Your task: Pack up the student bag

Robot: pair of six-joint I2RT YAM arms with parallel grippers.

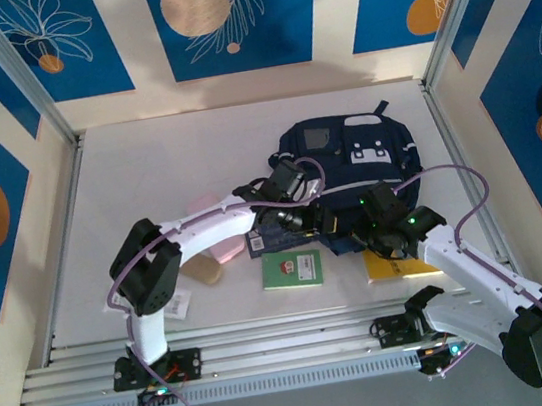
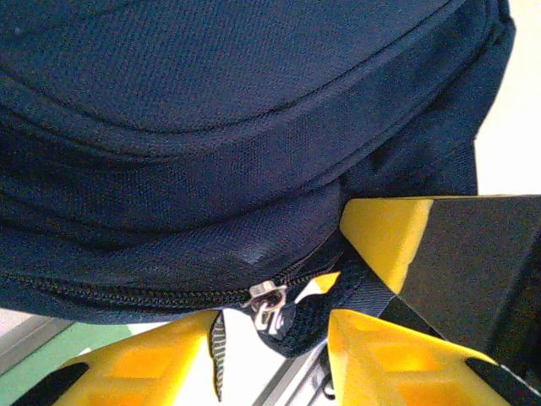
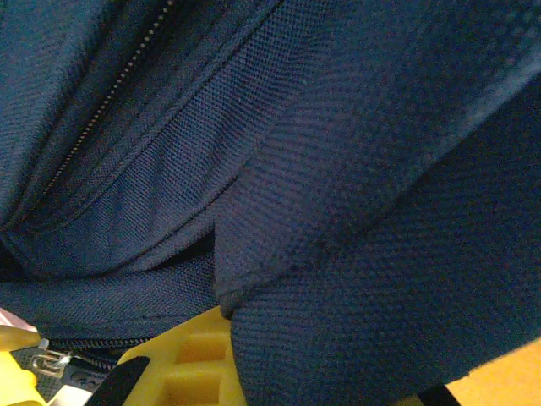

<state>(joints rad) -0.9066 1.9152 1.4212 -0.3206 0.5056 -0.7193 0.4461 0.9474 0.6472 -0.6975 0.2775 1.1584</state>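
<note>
top: I'm looking down from behind, whole counter (image 1: 145, 170) | wrists: both close on the student bag (image 1: 355, 151) and its zipper (image 2: 269, 300)

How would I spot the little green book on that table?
Find the large navy-blue fabric backpack on the white table. Just below it in the overhead view lies a small flat green book. It alone is green; its neighbours are a tan piece and a yellow piece.

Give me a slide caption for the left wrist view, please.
Left gripper, yellow fingers apart, poised at the metal zipper pull of the navy student bag.
</note>
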